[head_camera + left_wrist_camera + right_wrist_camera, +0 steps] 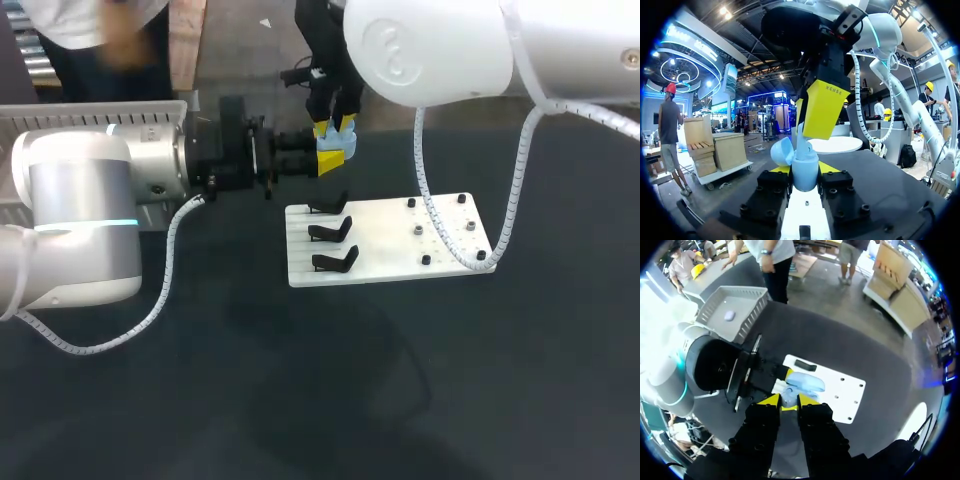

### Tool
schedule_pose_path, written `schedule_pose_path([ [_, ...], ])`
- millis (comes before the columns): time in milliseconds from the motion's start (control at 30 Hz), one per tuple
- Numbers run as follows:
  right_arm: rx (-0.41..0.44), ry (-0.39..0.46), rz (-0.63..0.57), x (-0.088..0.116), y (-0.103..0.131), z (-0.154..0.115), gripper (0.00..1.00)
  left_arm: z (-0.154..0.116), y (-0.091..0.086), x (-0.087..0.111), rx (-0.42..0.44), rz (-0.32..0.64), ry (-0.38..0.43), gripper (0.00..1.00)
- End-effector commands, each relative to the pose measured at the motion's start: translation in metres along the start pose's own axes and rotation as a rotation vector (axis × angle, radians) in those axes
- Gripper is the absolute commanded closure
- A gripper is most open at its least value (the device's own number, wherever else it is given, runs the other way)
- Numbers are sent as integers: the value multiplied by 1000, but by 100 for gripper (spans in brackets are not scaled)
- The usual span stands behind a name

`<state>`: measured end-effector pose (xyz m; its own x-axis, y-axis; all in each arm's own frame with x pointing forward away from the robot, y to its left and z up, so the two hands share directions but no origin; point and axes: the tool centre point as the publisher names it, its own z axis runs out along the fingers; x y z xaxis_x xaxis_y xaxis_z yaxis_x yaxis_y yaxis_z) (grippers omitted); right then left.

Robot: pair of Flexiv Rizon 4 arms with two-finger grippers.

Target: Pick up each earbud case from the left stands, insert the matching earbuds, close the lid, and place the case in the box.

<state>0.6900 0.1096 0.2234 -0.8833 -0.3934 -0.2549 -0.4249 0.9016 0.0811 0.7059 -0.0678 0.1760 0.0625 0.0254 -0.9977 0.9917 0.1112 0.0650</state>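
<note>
Light-blue earbud case (805,175), lid open, sits pinched by your left gripper (320,163) over the white board's (390,245) far edge, right gripper (336,128) at its mouth, gripping too: insertion step, seemingly; next, press earbuds home squarely.

A pale blue earbud case (336,160) hangs in the air in the upper middle of the head view, just over the far left corner of the white board (390,240). It is clamped from both sides in the left gripper (805,176). Its rounded lid (781,151) stands open, tipped to one side. Three black stands (332,232) sit in a column along the board's left edge. The grey box (100,108), at upper left, holds a lilac case (729,315).
</note>
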Motion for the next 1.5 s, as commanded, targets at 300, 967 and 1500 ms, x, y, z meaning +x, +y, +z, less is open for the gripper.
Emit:
schedule_pose_path([
  [300,2,-3,0,1,0,1,100,0,-2,1,-9,4,-4,100],
  [967,10,11,-16,0,1,4,100,0,-2,1,-9,4,-4,100],
  [1500,22,39,-31,-2,-1,11,100,0,-2,1,-9,4,-4,100],
])
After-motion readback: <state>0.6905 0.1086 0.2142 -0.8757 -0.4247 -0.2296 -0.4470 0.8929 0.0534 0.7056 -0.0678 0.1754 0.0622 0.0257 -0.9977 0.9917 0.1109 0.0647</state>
